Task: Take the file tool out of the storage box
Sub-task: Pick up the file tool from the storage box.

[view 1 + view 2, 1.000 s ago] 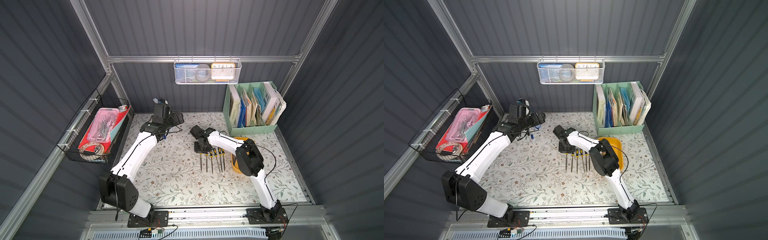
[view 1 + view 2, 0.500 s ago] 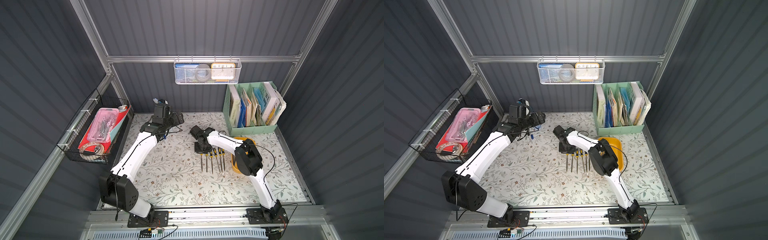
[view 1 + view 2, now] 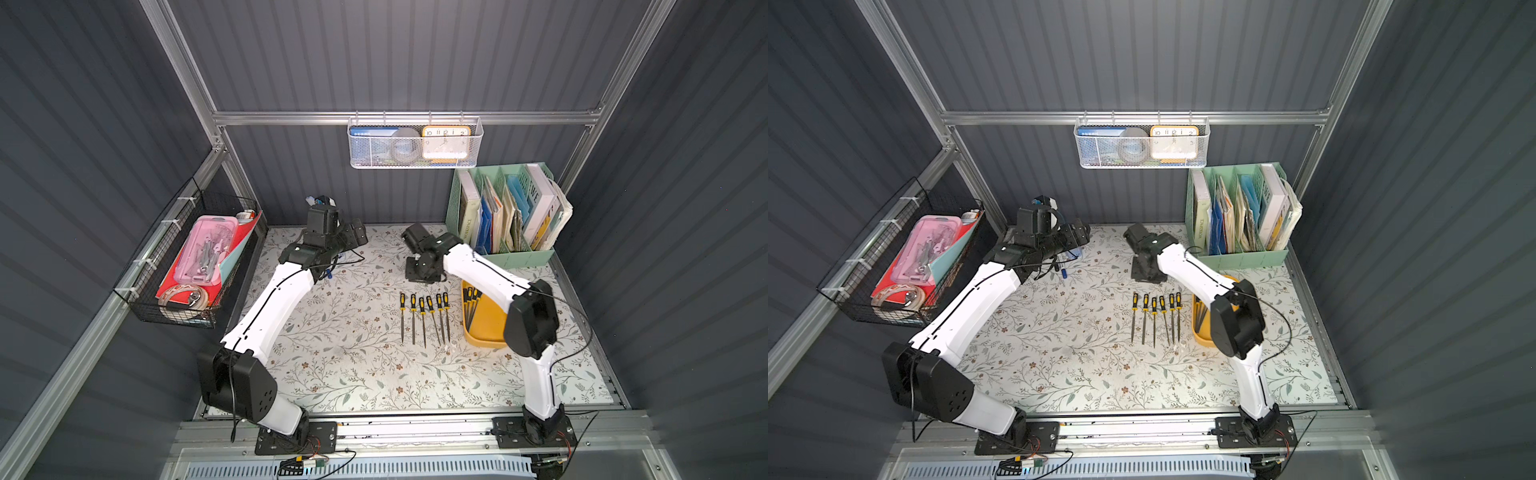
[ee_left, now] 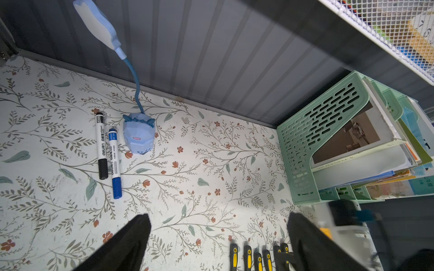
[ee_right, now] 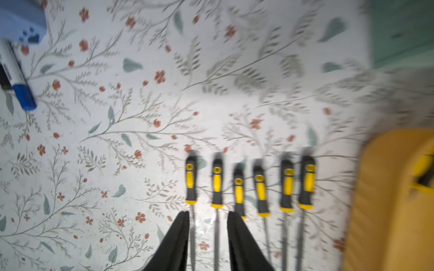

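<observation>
At the far left, a black wire basket (image 3: 174,316) is hung on the wall, and a pink case (image 3: 210,245) is held in it. Next, the left gripper (image 4: 218,237) is seen above the floral mat (image 3: 353,365) near the back wall, its jaws spread wide with nothing between them. Beyond it, a black marker (image 4: 101,145) and a blue marker (image 4: 114,164) are laid side by side, just beside a small blue lamp (image 4: 139,133).

Toward the middle, the right gripper (image 5: 207,214) is pointed down at the handle end of a row of 6 file tools (image 3: 424,316). These are laid parallel on the mat, handles toward the back wall. Its fingers are parted by a narrow gap and nothing is pinched. 2 files' shafts are seen on the mat through the gap.

Just right of the row, the storage box (image 3: 484,332) is set on the mat, partly covered by the right arm. More yellow-handled files (image 3: 471,299) are seen lying inside it. At the far right, a mint-green organizer (image 3: 511,257) filled with books is stood against the back wall.
</observation>
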Robot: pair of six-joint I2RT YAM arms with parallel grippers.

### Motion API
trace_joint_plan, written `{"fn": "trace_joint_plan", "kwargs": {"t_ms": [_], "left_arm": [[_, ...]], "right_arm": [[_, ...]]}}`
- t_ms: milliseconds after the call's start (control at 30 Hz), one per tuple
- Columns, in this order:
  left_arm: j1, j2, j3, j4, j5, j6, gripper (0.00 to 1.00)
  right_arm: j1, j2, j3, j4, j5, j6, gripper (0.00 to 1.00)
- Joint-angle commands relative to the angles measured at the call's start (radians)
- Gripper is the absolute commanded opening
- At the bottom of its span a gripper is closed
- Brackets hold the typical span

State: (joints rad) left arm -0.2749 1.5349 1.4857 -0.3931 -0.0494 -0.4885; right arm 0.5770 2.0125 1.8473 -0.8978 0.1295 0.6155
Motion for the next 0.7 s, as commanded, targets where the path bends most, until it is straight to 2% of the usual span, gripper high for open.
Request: {"fn": "trace_joint_plan", "kwargs": {"t_ms": [0,133,333,500,667], "left_arm": [[0.006,0.002,0.01,-0.01,0.002,0.017,0.97],[0.005,0.011,0.016,-0.001,0.009,0.017,0.97],[0.005,0.022,0.027,-0.005,0.016,0.017,0.97],[0.005,0.015,0.031,-0.014,0.01,0.018,0.97],[0.005,0.01,0.039,-0.025,0.005,0.019,0.97]], "right_arm": [[-0.138,-0.097,-0.151,-0.011,0.033,-0.014,0.31],[-0.274,-0.202,-0.31,0.036,-0.004,-0.021,0.3],[-0.389,-0.205,-0.427,0.054,-0.006,-0.046,0.3],[-0.433,-0.17,-0.471,0.104,-0.028,-0.07,0.32],[-0.443,-0.106,-0.439,0.104,-0.034,-0.111,0.32]]}}
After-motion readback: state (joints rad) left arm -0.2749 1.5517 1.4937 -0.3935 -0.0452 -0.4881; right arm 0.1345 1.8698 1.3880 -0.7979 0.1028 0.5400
